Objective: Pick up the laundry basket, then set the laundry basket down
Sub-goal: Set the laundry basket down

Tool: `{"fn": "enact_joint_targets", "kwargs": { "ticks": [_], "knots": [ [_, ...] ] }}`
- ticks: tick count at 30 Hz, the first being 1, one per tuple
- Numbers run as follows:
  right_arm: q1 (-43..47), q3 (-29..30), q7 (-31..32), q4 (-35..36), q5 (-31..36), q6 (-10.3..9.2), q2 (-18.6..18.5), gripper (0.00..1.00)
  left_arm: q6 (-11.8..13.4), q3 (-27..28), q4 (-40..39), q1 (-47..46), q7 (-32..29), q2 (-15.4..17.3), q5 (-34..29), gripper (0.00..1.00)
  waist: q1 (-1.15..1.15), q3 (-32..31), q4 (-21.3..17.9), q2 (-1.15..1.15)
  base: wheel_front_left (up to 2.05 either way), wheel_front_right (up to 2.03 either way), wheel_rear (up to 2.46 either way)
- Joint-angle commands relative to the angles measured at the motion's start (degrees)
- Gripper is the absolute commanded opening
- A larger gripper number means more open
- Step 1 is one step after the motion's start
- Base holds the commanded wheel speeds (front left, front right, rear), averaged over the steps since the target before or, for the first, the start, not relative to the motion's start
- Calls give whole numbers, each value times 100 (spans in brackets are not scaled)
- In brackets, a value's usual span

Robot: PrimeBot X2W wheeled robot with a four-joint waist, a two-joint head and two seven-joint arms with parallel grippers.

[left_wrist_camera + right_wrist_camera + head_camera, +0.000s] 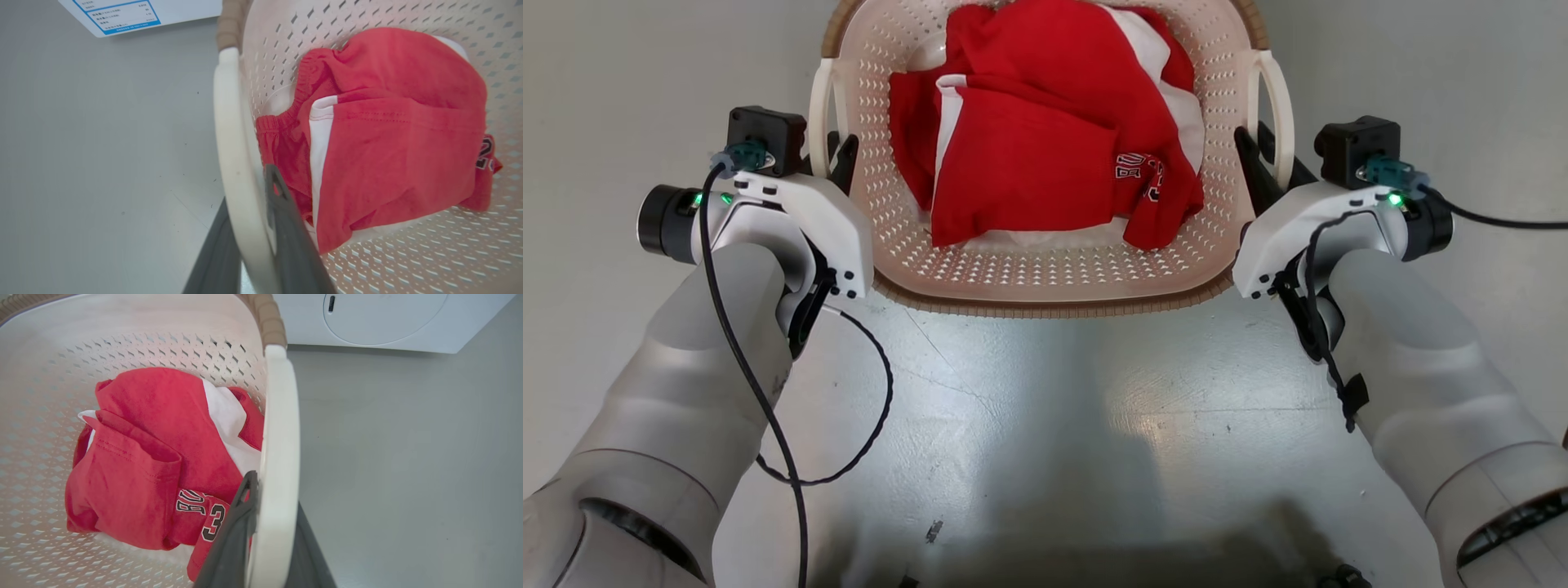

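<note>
Left gripper [837, 155]: fingers closed on the left handle [821, 114], one finger inside it and one outside, as the left wrist view shows. Laundry basket [1045, 273]: held between the two grippers, directly ahead of the robot over the grey floor [1045, 392] — whether its base touches the floor cannot be told. Contents: a crumpled red and white garment [1029, 155]. Right handle [1278, 106]: gripped likewise by the right gripper [1262, 159], its fingers clamped either side. White appliance [388, 318] — on the floor beyond the basket.
</note>
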State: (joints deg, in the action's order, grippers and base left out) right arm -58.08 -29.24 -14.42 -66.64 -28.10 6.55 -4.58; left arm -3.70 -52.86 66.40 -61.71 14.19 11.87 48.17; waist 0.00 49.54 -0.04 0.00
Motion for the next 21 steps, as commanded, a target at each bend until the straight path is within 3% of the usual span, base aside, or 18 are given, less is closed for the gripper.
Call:
{"fn": "enact_joint_targets", "kwargs": {
  "ticks": [1,15,16,17,18,19,21],
  "knots": [
    [430,96,-57,143,328,94,115,0,41,149,-97,-60,80,291,-187,0,0,37,3,0,0,0,0],
    [617,890,-58,246,1101,94,167,0,-36,382,55,-52,80,159,-498,0,0,134,81,0,0,0,0],
    [615,943,-58,237,1089,94,168,0,-49,395,94,-51,80,149,-502,4,0,141,79,0,0,0,0],
    [605,1012,-58,221,1088,94,168,32,-59,418,146,-50,80,132,-486,46,0,149,76,0,0,0,0],
    [594,1047,-58,208,1120,94,168,86,-68,433,194,-57,80,114,-478,95,0,159,77,0,0,0,0],
    [573,1098,-58,215,1180,94,168,100,-72,441,247,-65,81,99,-475,100,0,171,72,0,0,0,0],
    [554,1269,-58,259,1317,94,169,100,-77,471,300,-97,81,71,-469,100,0,195,74,0,0,0,0]
  ]
}}
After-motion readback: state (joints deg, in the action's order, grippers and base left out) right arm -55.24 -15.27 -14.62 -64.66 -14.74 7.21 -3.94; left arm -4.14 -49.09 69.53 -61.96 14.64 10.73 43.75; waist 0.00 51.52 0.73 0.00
